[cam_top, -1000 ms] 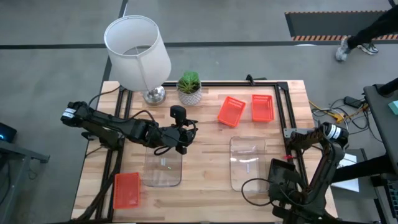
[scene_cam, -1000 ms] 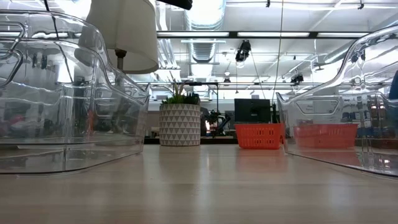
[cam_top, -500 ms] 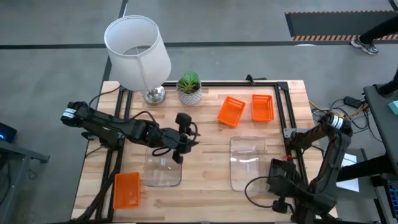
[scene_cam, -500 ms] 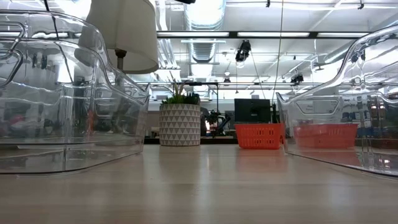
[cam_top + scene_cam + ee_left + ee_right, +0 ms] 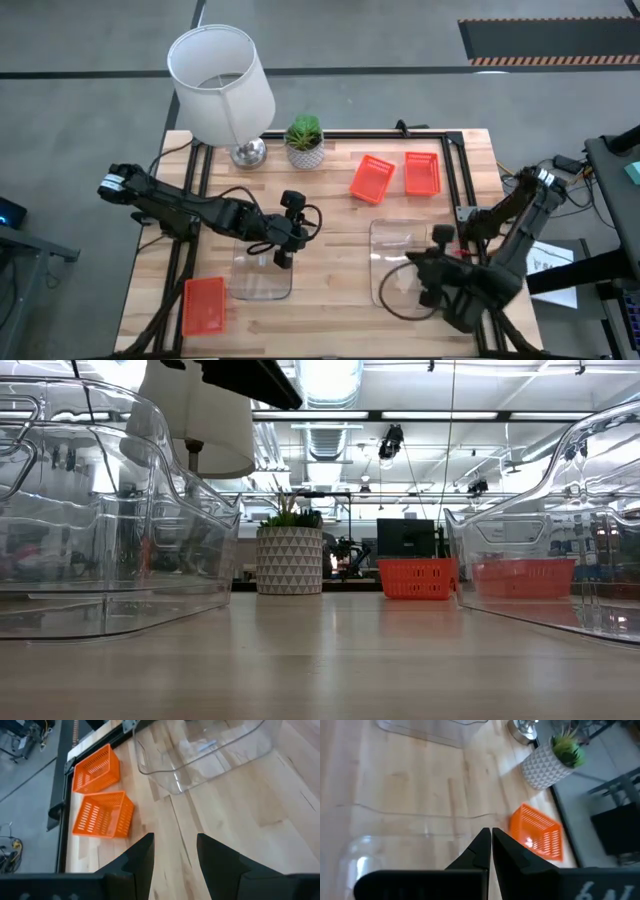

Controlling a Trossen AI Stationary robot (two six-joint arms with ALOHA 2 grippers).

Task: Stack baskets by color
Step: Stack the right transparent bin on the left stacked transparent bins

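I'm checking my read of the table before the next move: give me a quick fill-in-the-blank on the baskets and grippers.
1. The left gripper hangs over a ___ basket.
2. The right gripper's fingers are ___.
3. Near the plant pot, ___ orange baskets lie side by side.
4. The third orange basket sits on the table's ___ side.

Missing: clear; shut; two; left

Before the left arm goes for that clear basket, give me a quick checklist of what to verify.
1. left gripper open: ok, fingers apart.
2. Left gripper holds nothing: ok.
3. left clear basket upright and free of the gripper: ok.
4. right gripper away from it: ok, it hangs shut over the right clear basket.
5. Stacking spot decided: cannot tell.
6. Orange baskets out of the path: ok, two at the far edge, one on the left side.
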